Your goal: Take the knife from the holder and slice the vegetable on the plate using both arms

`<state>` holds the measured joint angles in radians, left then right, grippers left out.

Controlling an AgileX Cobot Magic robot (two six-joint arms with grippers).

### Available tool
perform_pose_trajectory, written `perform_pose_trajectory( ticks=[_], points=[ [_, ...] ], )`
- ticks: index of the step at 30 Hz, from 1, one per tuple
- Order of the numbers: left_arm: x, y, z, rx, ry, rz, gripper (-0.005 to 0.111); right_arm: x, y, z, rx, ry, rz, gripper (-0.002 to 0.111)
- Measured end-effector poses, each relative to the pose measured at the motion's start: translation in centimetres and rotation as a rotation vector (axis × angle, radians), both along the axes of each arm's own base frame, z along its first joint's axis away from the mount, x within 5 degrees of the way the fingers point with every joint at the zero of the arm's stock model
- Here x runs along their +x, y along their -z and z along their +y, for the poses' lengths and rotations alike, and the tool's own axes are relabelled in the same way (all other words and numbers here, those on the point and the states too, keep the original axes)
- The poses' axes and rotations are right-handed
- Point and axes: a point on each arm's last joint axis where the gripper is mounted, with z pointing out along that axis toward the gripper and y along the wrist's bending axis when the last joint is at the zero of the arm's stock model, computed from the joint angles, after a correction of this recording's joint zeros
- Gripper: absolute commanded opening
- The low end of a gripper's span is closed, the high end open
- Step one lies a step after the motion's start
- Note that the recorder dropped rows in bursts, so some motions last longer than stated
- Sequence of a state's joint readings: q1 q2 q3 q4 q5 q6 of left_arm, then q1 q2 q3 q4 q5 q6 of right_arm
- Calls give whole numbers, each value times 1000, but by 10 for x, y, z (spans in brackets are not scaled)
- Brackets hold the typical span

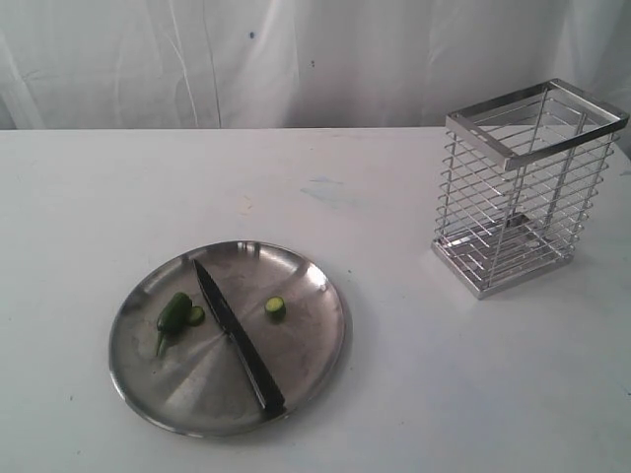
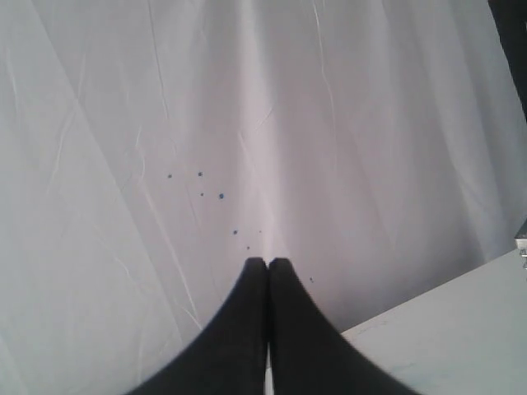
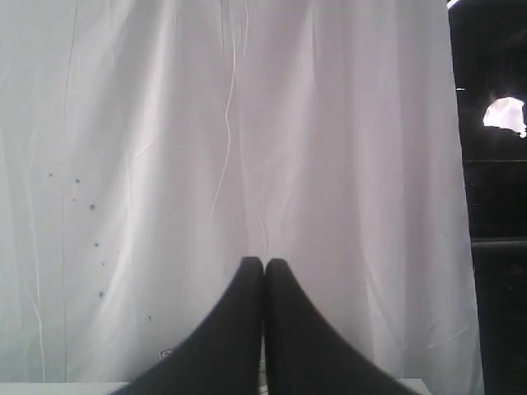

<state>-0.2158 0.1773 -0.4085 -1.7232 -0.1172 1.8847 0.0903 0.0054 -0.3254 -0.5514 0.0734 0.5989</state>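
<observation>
1. Since neither arm showed in the exterior view, I couldn't tell which was nearer; the knife (image 1: 237, 336) lay diagonally on the plate (image 1: 320, 340), lower left, tip toward upper left, between vegetable (image 1: 175, 313) pieces.
2. Left wrist view: left gripper (image 2: 268, 262) pressed together, facing curtain (image 2: 123, 123).
3. Right wrist view: right gripper (image 3: 263, 262) likewise closed, empty.

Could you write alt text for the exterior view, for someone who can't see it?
A slim dark knife lies across a round steel plate on a white table, between a small green pepper and a cut slice. An empty chrome wire holder stands to the right.
</observation>
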Motion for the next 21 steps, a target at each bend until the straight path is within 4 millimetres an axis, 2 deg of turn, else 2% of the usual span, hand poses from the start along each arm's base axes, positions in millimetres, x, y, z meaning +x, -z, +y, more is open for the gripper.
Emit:
perform_pose_trajectory(
  ticks=[4, 9, 13, 14, 16, 21],
  points=[
    [0, 0, 0, 0, 0, 0, 0, -1, -3, 2, 7, -28, -40, 0],
    [0, 0, 0, 1, 2, -1, 0, -8, -11, 14, -139, -96, -298, 0],
    [0, 0, 0, 1, 4, -1, 0, -2, 12, 5, -121, 41, -447, 0],
    [0, 0, 0, 1, 4, -1, 0, 3, 27, 0, -87, 89, -427, 0],
    [0, 0, 0, 1, 5, -2, 0, 11, 46, -4, -49, 115, -330, 0],
    [-1, 0, 0, 1, 5, -4, 0, 27, 79, 2, -83, 41, 38, 0]
  ],
)
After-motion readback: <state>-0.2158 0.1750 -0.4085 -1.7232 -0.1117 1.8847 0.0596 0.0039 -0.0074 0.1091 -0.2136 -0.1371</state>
